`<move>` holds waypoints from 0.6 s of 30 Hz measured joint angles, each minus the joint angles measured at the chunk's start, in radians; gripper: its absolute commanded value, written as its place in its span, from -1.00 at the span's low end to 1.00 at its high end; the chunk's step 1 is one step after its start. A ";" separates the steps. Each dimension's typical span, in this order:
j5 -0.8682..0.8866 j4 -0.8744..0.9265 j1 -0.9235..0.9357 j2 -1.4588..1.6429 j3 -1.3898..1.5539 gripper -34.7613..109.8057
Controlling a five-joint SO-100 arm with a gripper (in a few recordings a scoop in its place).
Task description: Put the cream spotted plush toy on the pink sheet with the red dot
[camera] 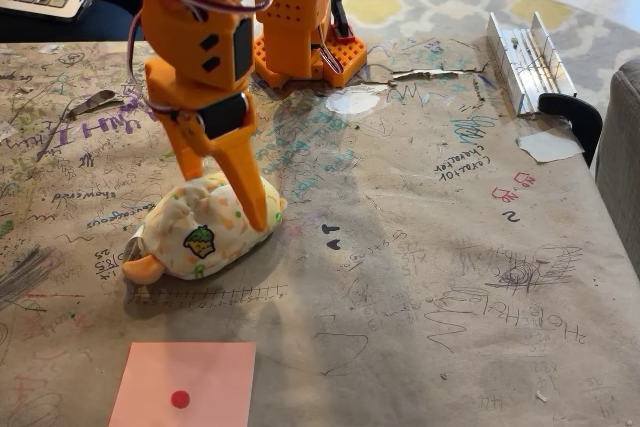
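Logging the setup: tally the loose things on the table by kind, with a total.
Plush toys: 1, the cream spotted plush toy, under the pincer
Pink sheets: 1, the pink sheet with the red dot
White paper scraps: 1
Total: 3

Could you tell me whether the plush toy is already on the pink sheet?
Not yet. The cream spotted plush toy lies on the brown table covering, apart from the pink sheet.

orange printed arm [200, 37], black servos, pointed claw [225, 182], dark cables

We cannot see the bottom of the pink sheet [183, 384]; the picture's edge cuts it off. The gripper [225, 187] hides part of the plush toy [200, 232].
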 measured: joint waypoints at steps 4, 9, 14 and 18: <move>-0.140 -0.012 0.003 0.000 0.000 0.04; -0.287 -0.071 0.051 -0.009 0.002 0.12; -0.298 -0.140 0.078 -0.035 0.000 0.36; -0.265 -0.206 0.074 0.005 0.083 0.39</move>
